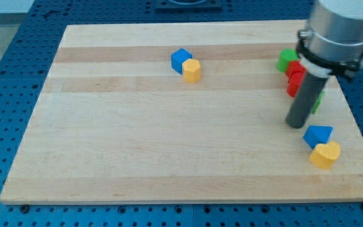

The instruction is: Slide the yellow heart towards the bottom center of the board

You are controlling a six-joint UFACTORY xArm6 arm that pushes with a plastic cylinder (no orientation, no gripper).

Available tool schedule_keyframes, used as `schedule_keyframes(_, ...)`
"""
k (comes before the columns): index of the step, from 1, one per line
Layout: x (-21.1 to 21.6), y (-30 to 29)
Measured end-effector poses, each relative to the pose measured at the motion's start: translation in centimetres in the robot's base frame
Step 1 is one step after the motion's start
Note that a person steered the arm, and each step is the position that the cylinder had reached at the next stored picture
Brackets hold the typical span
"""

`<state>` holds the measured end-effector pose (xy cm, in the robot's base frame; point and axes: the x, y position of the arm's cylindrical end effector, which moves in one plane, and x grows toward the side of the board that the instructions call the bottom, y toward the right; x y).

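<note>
Near the view's bottom right corner of the wooden board [169,164] lies the yellow heart [325,154], close to the board's right edge and lower edge. A blue triangle block [317,135] touches it from the upper left side. My tip [295,124] stands just beside this blue block, a little above and to the left of it; I cannot tell if it touches the block or not. It is apart from the yellow heart, with the blue block between them.

I have no jaws to open or close, only a dark rod [306,99], so nothing is grasped; the rod only stands on the board.

Behind the rod, toward the view's top right, there is a group of blocks: a green block [287,60] and two red blocks [295,78] beside it. One more green piece [318,102] shows at the right of the rod, mostly hidden, and I cannot make out its shape.

Far from there, in the upper middle of the board, a blue cube [181,60] and a yellow block [192,70] with rounded corners touch each other, the yellow one at the lower right of the blue one.
</note>
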<state>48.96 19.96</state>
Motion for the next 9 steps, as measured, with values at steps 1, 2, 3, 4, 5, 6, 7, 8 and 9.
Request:
schedule_keyframes(1, 0.1, 4.9)
schedule_keyframes(2, 1.2, 9.9)
schedule_keyframes(3, 4.1, 11.2)
schedule_keyframes(4, 7.0, 11.1)
schedule_keyframes(5, 8.0, 6.7)
schedule_keyframes(6, 8.0, -1.0)
schedule_keyframes(7, 8.0, -9.1)
schedule_keyframes(8, 7.6, -15.3)
schedule_keyframes(9, 7.6, -17.2)
